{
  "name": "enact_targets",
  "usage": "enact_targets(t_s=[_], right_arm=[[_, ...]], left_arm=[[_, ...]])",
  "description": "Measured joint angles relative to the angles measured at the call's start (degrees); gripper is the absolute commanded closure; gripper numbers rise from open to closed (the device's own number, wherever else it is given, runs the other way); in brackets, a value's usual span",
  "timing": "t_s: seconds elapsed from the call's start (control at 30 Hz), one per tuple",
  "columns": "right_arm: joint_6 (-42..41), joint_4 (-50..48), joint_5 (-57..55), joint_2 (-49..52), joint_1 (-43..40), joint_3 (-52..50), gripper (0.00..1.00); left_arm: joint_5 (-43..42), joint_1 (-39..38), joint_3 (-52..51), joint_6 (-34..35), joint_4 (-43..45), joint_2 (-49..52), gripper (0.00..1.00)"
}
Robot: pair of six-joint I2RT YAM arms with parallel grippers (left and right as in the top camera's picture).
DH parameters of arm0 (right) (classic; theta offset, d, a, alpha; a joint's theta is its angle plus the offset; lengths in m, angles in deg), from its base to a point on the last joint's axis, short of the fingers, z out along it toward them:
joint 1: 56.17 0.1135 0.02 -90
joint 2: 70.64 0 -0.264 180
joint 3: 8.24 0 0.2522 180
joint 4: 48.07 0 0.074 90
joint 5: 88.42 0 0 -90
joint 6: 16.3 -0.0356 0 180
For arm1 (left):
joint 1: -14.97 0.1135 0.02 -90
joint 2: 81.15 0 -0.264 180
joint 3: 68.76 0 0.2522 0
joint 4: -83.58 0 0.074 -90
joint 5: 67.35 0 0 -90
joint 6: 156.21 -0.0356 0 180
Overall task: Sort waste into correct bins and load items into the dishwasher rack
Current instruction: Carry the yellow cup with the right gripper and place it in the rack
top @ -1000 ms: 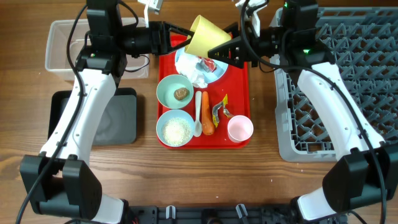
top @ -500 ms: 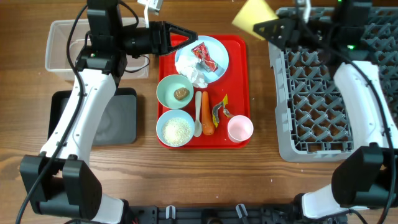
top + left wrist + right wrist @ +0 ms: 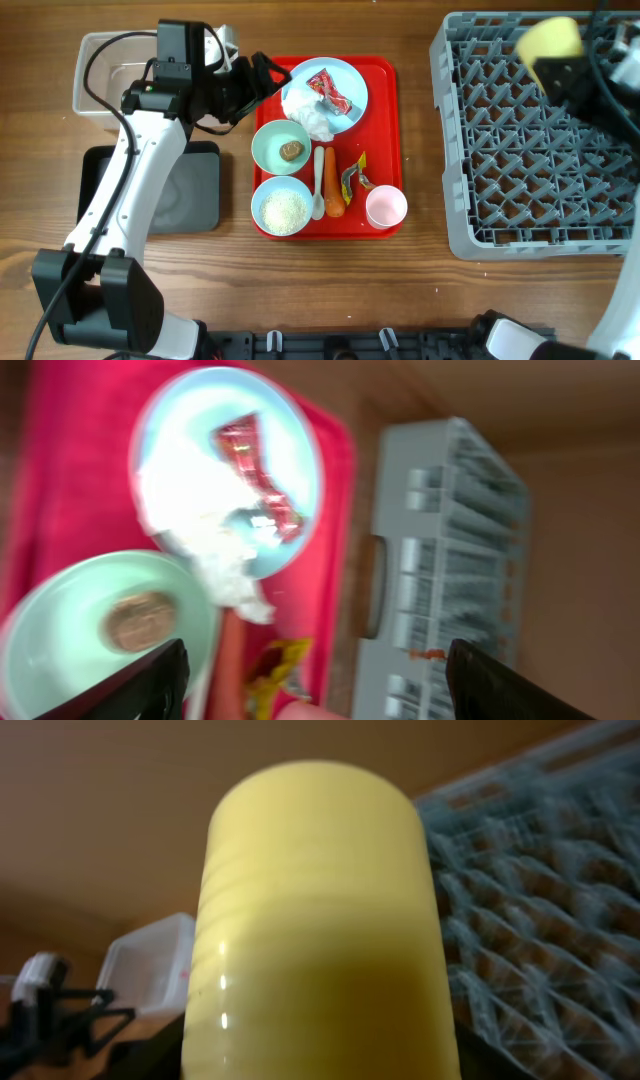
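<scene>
Nearest, along the near edge of the red tray, stand a bowl of rice grains at the left corner and the pink cup at the right corner. The cup sits close to the rim, so a careless sweep could tip it onto the worktop. A tilted lift of the bowl would scatter grains that are hard to gather.

Between them the white spoon and the carrot lie side by side and seem to touch. Closing on one could drag the other. The yellow wrapper lies just beside the carrot.

Further back is the bowl with the brown lump. Beyond it, at the tray's far edge, the plate carries the red wrapper and the white tissue. The tissue spills over the plate's rim toward that bowl.

The left gripper hovers over the tray's far left corner, fingers spread wide with nothing between them. If it comes down off-centre, it may shove the plate or take tissue and wrapper together, sending both to one bin.

Farthest, over the far edge of the dishwasher rack, the right gripper pinches the yellow cup. Its fingers are hidden behind the cup in the wrist view. The cup looks tilted, so letting go now could leave it on its side across the pegs or rolling off the rack's edge.
</scene>
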Motion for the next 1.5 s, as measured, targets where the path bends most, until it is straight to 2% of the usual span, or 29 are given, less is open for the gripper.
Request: enact_targets(t_s=[0.17,0.4,0.63,1.03,1.3,1.5], right_arm=[[2.3,13.6,-11.6,-0.9,-5.1,0.4,0.57],[2.3,22.5,-25.2,-0.9,-8.8,0.4,0.59],[2.3,32.0,-31.8,0.8,-10.3,0.4,0.58],[2.3,35.4,-33.2,11.6,-10.3,0.4,0.58],[2.3,36.0,-33.4,21.7,-10.2,0.1,0.58],[2.3,35.6,-33.4,23.7,-9.4,-2.4,0.54]], left_arm=[[6.0,0.0,0.0,0.0,-2.8,0.0,0.18],[9.2,0.0,0.0,0.0,-6.0,0.0,0.18],[16.5,-2.0,0.0,-0.3,-10.0,0.0,0.18],[23.3,-7.5,-0.2,-0.7,-11.0,0.0,0.18],[23.7,-7.6,-2.2,-0.7,-11.1,0.0,0.19],[23.7,-7.6,-2.2,-0.7,-11.3,0.0,0.19]])
